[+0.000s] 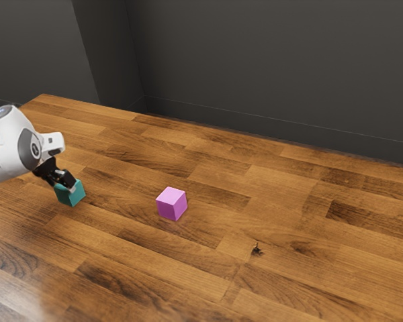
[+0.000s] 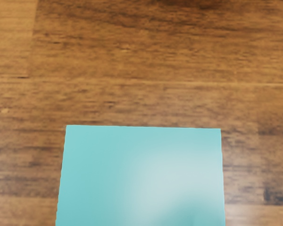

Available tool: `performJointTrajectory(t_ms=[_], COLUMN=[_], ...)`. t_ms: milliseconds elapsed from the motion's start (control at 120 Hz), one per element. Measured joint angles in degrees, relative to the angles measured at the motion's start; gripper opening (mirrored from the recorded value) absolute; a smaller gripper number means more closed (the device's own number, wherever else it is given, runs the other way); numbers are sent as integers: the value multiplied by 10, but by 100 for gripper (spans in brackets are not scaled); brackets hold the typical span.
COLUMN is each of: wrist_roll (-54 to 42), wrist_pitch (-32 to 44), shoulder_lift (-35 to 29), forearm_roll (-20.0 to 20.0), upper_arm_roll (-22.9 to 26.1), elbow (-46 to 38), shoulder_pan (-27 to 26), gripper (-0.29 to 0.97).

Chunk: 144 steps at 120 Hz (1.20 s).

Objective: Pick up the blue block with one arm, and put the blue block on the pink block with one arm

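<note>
Arm (image 1: 13, 151) is chopped off at the exterior view's left edge. Gripper (image 1: 60, 180) covers part of the blue block (image 1: 72, 195). In the wrist view, the blue block (image 2: 141, 174) runs off the frame edge. There's a dark speck (image 1: 256, 249) near the pink block (image 1: 171, 203), way too tiny to make out.

The table (image 1: 289, 201) is glossy grained wood; blue block (image 2: 141, 179) and pink block (image 1: 171, 202) look smooth, matt.

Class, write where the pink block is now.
The pink block lies on the table near the exterior view's middle, apart from the blue block toward that view's left.
</note>
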State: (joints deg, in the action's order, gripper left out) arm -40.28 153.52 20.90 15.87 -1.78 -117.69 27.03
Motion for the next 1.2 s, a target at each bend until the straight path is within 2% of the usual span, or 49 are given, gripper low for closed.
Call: performJointTrajectory(t_ms=[575, 733, 842, 1200], wrist_roll=[-65, -87, -103, -141], wrist_pitch=[83, 110, 122, 138], shoulder_lift=[11, 11, 11, 11], forearm_roll=[51, 109, 130, 145], upper_arm_roll=[21, 23, 23, 23], elbow=[-22, -34, -35, -35], shoulder_pan=[3, 2, 1, -2], gripper=[55, 52, 47, 37])
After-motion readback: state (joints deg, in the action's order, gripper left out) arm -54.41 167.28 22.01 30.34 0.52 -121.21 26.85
